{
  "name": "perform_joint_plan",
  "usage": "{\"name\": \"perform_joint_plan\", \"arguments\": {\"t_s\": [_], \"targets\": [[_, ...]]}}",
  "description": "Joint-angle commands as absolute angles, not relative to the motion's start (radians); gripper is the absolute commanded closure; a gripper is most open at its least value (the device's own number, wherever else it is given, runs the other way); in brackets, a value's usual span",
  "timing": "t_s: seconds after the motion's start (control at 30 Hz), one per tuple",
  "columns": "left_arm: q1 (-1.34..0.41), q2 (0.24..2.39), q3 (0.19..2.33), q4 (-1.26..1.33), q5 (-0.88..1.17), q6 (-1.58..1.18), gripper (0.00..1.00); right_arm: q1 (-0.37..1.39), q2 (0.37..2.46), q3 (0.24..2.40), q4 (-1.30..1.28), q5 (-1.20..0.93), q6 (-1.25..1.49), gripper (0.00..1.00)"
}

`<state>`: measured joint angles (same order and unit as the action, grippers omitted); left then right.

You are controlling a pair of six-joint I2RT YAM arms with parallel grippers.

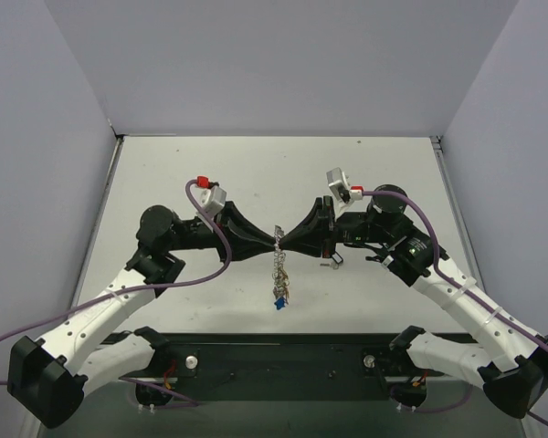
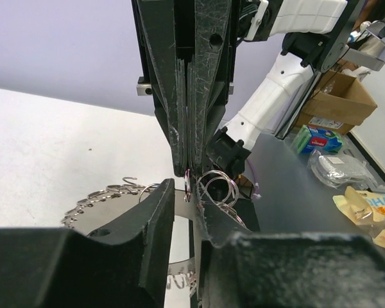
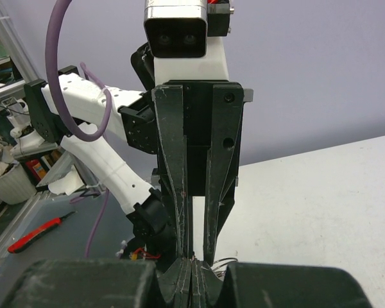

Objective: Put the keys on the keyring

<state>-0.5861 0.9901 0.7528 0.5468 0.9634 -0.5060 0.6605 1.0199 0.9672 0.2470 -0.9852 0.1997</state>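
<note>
The left fingers (image 2: 151,218) and right fingers (image 2: 202,96) met tip to tip above the worktop (image 1: 365,164). The left pair stood narrowly apart, still closing, at the wire loops beside the flat band of the keyring (image 2: 102,196). The right pair was pressed together, its tips at thin wire loops (image 2: 218,186) beside that band; what it pinched could not be told. The keys (image 1: 280,297), one blue-headed, clustered at the keyring's near end.
</note>
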Motion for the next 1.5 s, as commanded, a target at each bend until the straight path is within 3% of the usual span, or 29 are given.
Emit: {"name": "perform_joint_plan", "arguments": {"t_s": [0.0, 0.27, 0.4, 0.6, 0.67, 0.7, 0.8, 0.9, 1.07, 1.17, 1.47], "targets": [[-0.609, 1.003, 0.807, 0.531, 0.957, -0.469, 0.74, 0.658, 1.012, 1.022, 0.367, -1.022, 0.193, 1.00], [-0.643, 1.014, 0.827, 0.437, 0.939, -0.400, 0.79, 0.658, 1.012, 1.022, 0.367, -1.014, 0.193, 1.00], [-0.655, 1.022, 0.839, 0.416, 0.936, -0.385, 1.00, 0.657, 1.015, 1.022, 0.367, -1.012, 0.195, 1.00], [-0.658, 1.002, 0.848, 0.362, 0.898, -0.344, 1.00, 0.655, 1.008, 1.012, 0.361, -0.974, 0.193, 1.00], [-0.658, 0.988, 0.851, 0.313, 0.873, -0.307, 1.00, 0.652, 0.991, 0.997, 0.360, -0.930, 0.193, 0.88], [-0.658, 0.973, 0.851, 0.295, 0.844, -0.292, 1.00, 0.649, 0.982, 0.989, 0.360, -0.913, 0.195, 0.70], [-0.666, 0.940, 0.848, 0.224, 0.769, -0.223, 1.00, 0.640, 0.947, 0.954, 0.362, -0.806, 0.195, 0.44], [-0.678, 0.910, 0.836, 0.173, 0.698, -0.163, 1.00, 0.627, 0.920, 0.925, 0.350, -0.709, 0.204, 0.32], [-0.683, 0.862, 0.796, 0.164, 0.646, -0.095, 1.00, 0.597, 0.919, 0.896, 0.290, -0.602, 0.245, 0.22], [-0.683, 0.828, 0.779, 0.137, 0.585, -0.075, 1.00, 0.572, 0.923, 0.864, 0.247, -0.539, 0.288, 0.20], [-0.681, 0.821, 0.775, -0.029, 0.446, -0.051, 1.00, 0.534, 1.023, 0.821, -0.093, -0.069, 0.367, 0.19]]}}
